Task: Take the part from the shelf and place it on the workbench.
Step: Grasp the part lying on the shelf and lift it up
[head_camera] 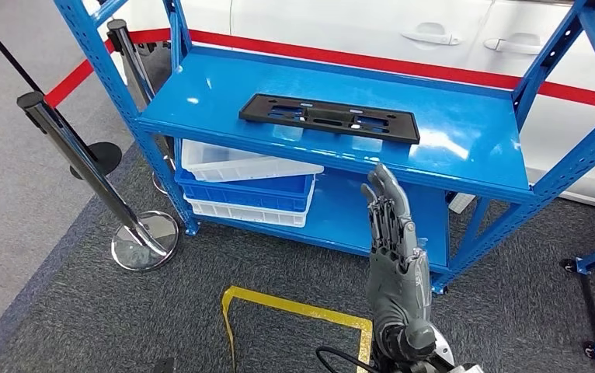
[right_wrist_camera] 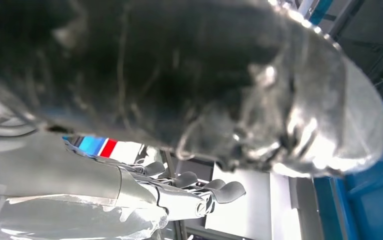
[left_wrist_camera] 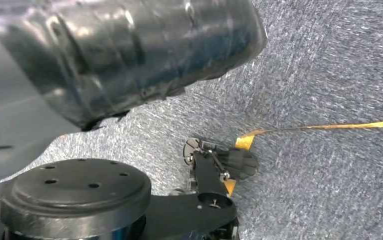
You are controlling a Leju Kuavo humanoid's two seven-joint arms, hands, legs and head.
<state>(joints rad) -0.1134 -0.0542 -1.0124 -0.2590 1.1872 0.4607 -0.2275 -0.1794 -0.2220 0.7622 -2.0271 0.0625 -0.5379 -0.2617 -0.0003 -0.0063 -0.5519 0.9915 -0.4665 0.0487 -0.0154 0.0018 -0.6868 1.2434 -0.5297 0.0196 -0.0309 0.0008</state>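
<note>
1. The part [head_camera: 329, 117], a flat black rectangular plate with cutouts, lies flat on the top level of the blue shelf [head_camera: 473, 148], roughly in the middle and nearer the front edge, with nothing touching it
2. The right hand [head_camera: 391, 225] is raised in front of the shelf, fingers straight and pointing up, holding nothing; it sits below the front edge and a bit to the right of the part, not touching it
3. The right wrist view shows its fingers [right_wrist_camera: 224, 191] loosely spread and empty
4. The left hand: can't tell how it stands; its wrist camera looks down at grey carpet [left_wrist_camera: 329, 65] with a strip of yellow tape [left_wrist_camera: 329, 126]
5. White and blue bins [head_camera: 248, 183] are stacked on the lower level, and a chrome stanchion post [head_camera: 85, 159] stands to the left of the shelf
</note>
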